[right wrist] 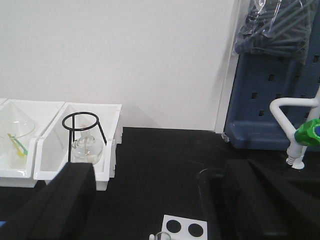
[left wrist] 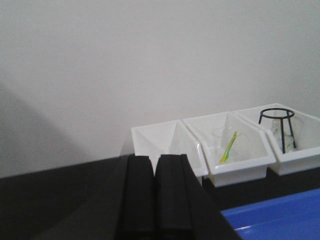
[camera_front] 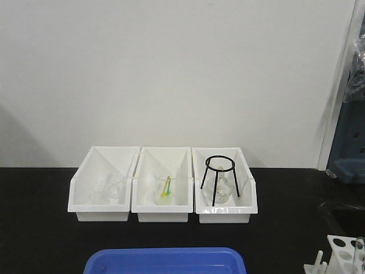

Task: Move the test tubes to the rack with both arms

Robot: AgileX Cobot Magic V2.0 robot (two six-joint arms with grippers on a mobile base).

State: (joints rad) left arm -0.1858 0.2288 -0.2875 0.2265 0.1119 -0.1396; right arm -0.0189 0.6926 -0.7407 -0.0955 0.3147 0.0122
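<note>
The white rack (camera_front: 342, 251) stands at the front right corner of the black bench, and a clear test tube (camera_front: 360, 251) stands upright in it. In the right wrist view the rack (right wrist: 184, 227) shows two empty round holes, with the tube's mouth (right wrist: 161, 236) at the bottom edge. My right gripper (right wrist: 159, 172) is open wide above and just behind the rack, nothing between its fingers. My left gripper (left wrist: 155, 159) is shut and empty, hovering at the left, pointing toward the bins. Neither arm shows in the front view.
Three white bins (camera_front: 162, 214) sit in a row against the wall: a beaker (camera_front: 108, 188), a beaker with a yellow-green tool (camera_front: 166, 187), and a black tripod ring (camera_front: 218, 178) over a flask. A blue tray (camera_front: 165, 261) lies in front. A white tap (right wrist: 295, 130) stands right.
</note>
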